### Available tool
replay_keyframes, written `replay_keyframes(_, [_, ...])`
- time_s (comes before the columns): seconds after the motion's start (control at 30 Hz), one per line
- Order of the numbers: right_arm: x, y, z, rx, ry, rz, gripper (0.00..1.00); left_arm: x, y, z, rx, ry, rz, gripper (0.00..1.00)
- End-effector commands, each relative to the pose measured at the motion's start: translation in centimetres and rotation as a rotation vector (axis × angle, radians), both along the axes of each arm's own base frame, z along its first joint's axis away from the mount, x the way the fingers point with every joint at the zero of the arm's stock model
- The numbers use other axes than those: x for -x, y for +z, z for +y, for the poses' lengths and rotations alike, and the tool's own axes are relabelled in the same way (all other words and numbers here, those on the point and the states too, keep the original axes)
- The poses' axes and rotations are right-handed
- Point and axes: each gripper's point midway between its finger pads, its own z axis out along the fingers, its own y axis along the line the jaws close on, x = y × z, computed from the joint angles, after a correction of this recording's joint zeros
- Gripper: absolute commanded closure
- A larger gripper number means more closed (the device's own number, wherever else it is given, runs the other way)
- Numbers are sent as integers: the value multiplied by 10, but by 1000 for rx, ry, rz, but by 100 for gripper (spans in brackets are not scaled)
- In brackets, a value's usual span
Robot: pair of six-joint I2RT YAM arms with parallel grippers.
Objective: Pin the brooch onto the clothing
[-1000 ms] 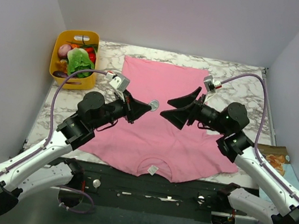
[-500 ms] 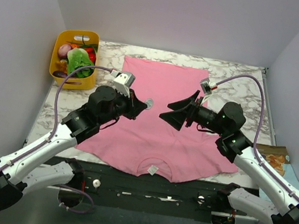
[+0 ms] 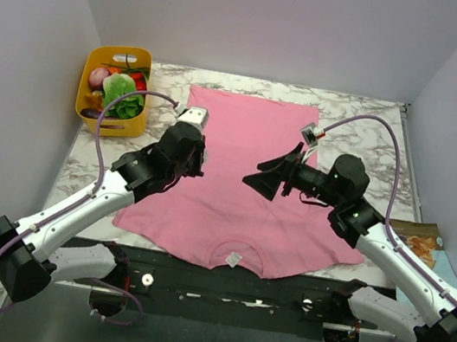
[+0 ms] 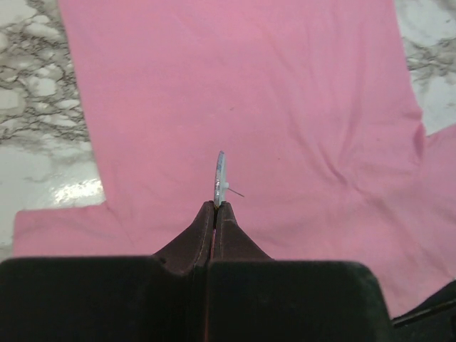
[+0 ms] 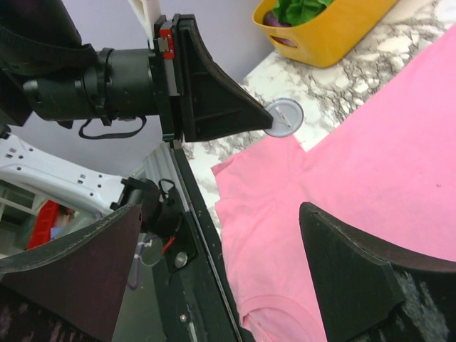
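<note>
The left hand (image 4: 216,208) is pinched tight on the brooch (image 4: 220,177), holding it edge-up above the pink shirt (image 4: 285,85), with its thin pin sticking out sideways. The shirt lies flat on the marbled bench (image 3: 367,128). The right hand (image 3: 269,176) gapes wide, holding nothing, and faces the left one over the shirt.

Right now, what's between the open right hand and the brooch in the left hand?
Nothing. In the right wrist view the brooch, pinched by the shut left hand, faces the right hand across open air, pink shirt below.
</note>
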Motion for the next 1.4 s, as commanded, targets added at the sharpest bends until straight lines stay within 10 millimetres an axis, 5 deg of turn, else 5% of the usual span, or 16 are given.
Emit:
replay_keyframes(0.0, [-5, -17, -2, 65, -30, 22, 0, -3, -12, 27, -150, 90, 28, 100])
replay_keyframes(0.37, [1, -16, -13, 93, -54, 17, 0, -5, -22, 28, -215, 114, 93, 100])
replay_keyframes(0.67, [-8, -41, -16, 152, -103, 71, 0, -7, -44, 17, -260, 103, 164, 100])
replay_keyframes(1.37, [-34, -161, -52, 399, -360, 442, 0, -1, -97, 29, -556, 241, 286, 100])
